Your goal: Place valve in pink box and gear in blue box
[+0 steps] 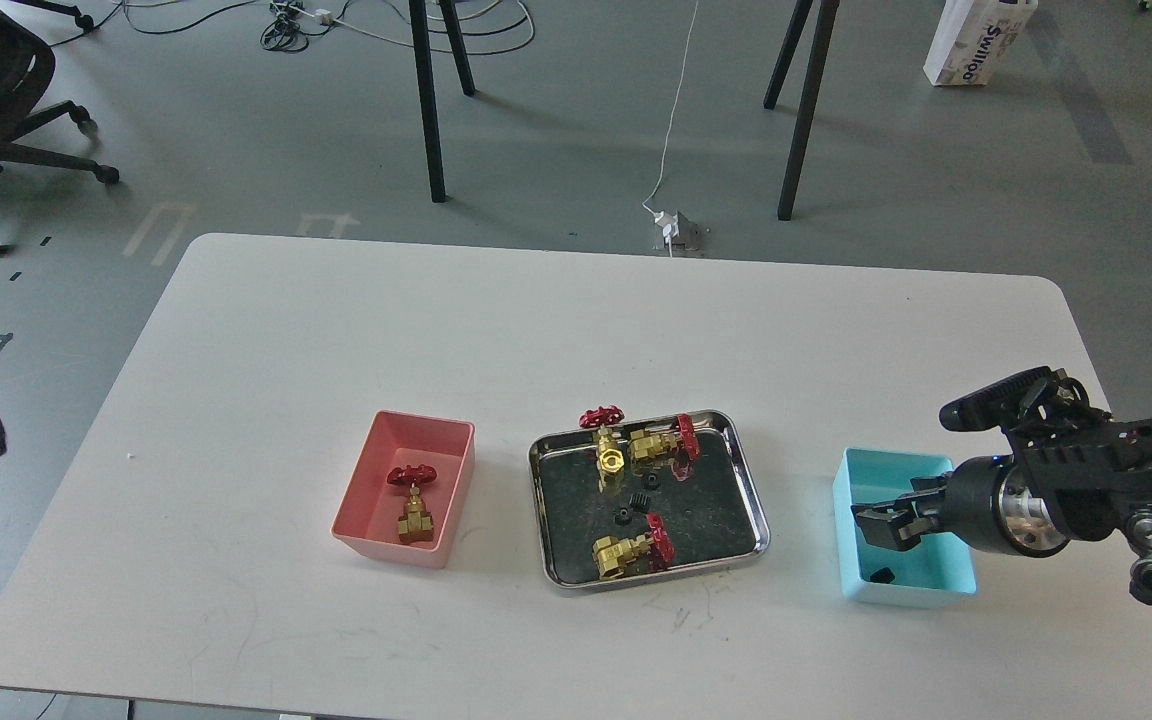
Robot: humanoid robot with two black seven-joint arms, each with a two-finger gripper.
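A pink box [366, 500] holds one brass valve [413, 503] with a red handwheel. Three more valves lie in the steel tray [751, 500]: two at its far edge [604, 442] [658, 443] and one at its near edge [628, 549]. Three tiny black gears [647, 481] [622, 516] lie in the tray's middle. The blue box [846, 560] stands to the tray's right with one black gear [881, 575] on its floor. My right gripper [881, 524] hovers over the blue box, jaws apart and empty. My left gripper is out of view.
The white table [436, 330] carries the boxes and tray in a row near its front. My right arm [1086, 490] comes in over the table's right edge. Chairs, table legs and cables stand on the floor beyond.
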